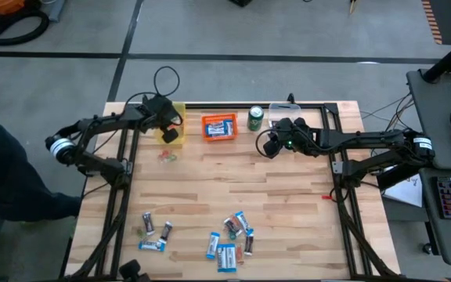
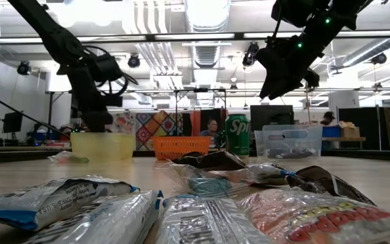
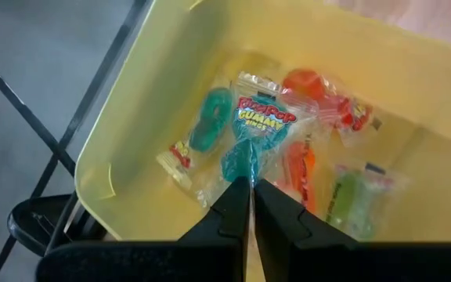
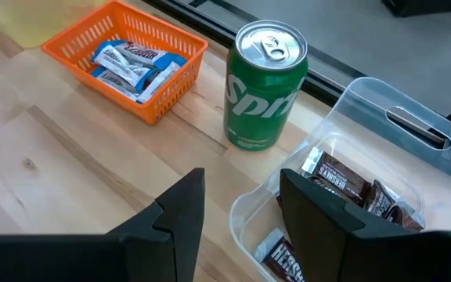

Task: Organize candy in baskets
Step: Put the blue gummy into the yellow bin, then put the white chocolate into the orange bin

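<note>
The yellow bin (image 1: 171,131) holds gummy sweets (image 3: 266,125); the left gripper (image 3: 250,196) hangs over it, closed on a blue gummy packet. The orange bin (image 4: 124,59) holds blue-white bars (image 4: 131,63). Past the can (image 4: 265,86), the right gripper (image 4: 241,207) stands open over the clear bin (image 4: 366,125) of dark bars (image 4: 343,178). Loose candy (image 1: 229,239) lies near the table's front edge.

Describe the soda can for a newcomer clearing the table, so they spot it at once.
Look along the table's far edge, where three bins stand in a row. The can stands upright between the orange bin and the clear bin. It is the only green, round thing there.

Pale wood table (image 1: 288,204), translucent yellow plastic basket (image 3: 171,47), glossy wrappers (image 3: 261,125)
</note>
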You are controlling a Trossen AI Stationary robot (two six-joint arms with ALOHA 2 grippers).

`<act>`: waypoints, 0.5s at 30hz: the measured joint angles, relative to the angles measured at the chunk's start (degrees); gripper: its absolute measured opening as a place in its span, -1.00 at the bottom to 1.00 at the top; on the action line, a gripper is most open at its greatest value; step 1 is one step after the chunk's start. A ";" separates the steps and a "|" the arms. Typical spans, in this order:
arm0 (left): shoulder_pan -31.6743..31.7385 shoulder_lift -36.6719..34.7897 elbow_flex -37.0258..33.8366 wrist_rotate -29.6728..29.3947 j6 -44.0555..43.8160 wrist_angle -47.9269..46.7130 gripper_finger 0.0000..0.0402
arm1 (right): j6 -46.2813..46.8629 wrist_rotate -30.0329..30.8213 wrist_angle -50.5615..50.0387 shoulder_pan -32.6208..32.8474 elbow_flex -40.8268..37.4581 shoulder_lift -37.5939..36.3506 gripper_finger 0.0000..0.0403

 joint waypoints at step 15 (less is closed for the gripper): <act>-0.08 -0.01 0.09 -0.22 -0.08 0.47 -0.70 | -0.01 0.00 -0.04 0.00 0.00 0.00 -0.23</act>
